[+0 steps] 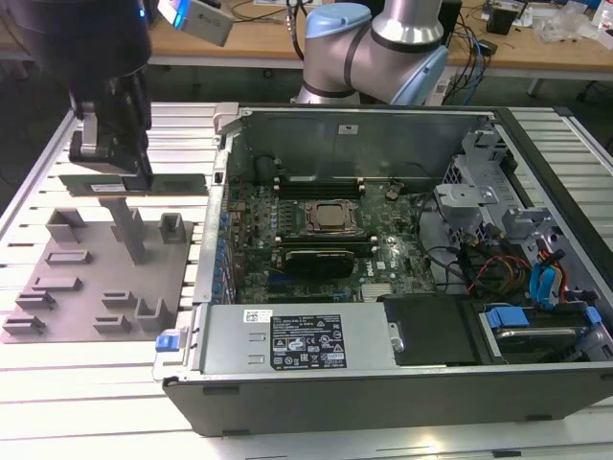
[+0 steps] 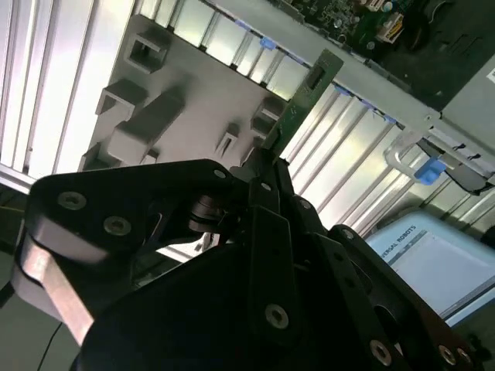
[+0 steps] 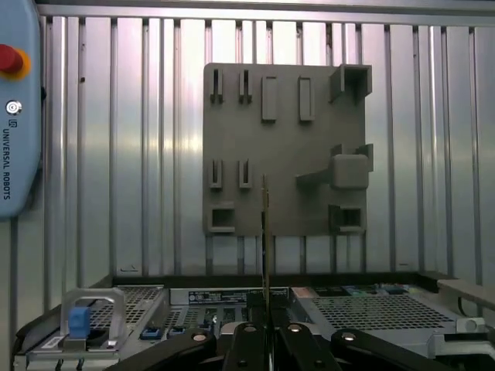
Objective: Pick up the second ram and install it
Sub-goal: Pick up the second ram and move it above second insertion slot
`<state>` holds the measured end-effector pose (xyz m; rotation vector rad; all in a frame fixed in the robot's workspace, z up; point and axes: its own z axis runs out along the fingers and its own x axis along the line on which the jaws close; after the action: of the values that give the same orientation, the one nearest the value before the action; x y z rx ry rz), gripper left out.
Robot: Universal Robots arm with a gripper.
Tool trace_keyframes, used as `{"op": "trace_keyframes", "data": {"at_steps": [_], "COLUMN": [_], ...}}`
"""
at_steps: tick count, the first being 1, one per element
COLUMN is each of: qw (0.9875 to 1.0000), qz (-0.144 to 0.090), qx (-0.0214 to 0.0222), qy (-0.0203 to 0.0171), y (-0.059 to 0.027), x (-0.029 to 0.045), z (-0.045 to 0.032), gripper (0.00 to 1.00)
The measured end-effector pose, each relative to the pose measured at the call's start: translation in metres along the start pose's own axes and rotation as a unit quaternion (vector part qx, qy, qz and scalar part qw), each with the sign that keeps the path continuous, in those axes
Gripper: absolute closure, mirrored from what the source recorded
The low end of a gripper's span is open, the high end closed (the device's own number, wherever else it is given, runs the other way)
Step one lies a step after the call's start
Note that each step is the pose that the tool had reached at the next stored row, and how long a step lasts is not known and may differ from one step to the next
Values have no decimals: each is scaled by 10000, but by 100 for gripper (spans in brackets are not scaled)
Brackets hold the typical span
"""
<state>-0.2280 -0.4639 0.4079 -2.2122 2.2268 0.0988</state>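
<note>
- While the gripper (image 1: 113,177) is closed on the second ram (image 1: 177,180), pinching the green stick near its middle, the stick hangs level above the grey fixture plate (image 1: 96,287), at the exterior view's left, its right end close beside the open computer case (image 1: 383,402).
- Step in hand, as judged: the pick-up looks done and the carry toward the case is the current phase; the install is not yet done.
- In the first wrist view the ram appears edge-on as a thin vertical line between the fingers, with the fixture plate behind it. In the second wrist view its green face juts out beyond the black fingers.
- Requirement for seating, as judged: the stick's long edge must line up with a free one of the memory slots (image 1: 321,184), which run beside the CPU socket (image 1: 332,218) on the motherboard (image 1: 259,230). It must also come down square, since a tilt could jam it against the slot walls.
- Surface: a ribbed aluminium desk (image 1: 86,402) carries both plate and case.
- Room: the robot arm (image 1: 402,38) rises behind the case, before a rear desk (image 1: 259,43) strewn with cables; a teach pendant (image 3: 15,116) lies on the slats.
</note>
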Motion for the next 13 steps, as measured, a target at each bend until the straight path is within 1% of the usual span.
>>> {"op": "trace_keyframes", "data": {"at_steps": [1,2,4,7,9,11,13], "qw": [10000,10000,10000,10000,10000,10000,10000], "qz": [1,1,0,1,0,1,1], "qx": [0,0,1,0,0,0,1], "qy": [0,-1,0,0,0,0,-1], "y": [-44,-120,-197,-339,-406,-452,-529], "x": [-1,-2,-3,-6,-8,-9,-11], "z": [-2,-5,-8,-14,-17,-19,-22], "gripper": [89,89,89,89,89,89,89]}}
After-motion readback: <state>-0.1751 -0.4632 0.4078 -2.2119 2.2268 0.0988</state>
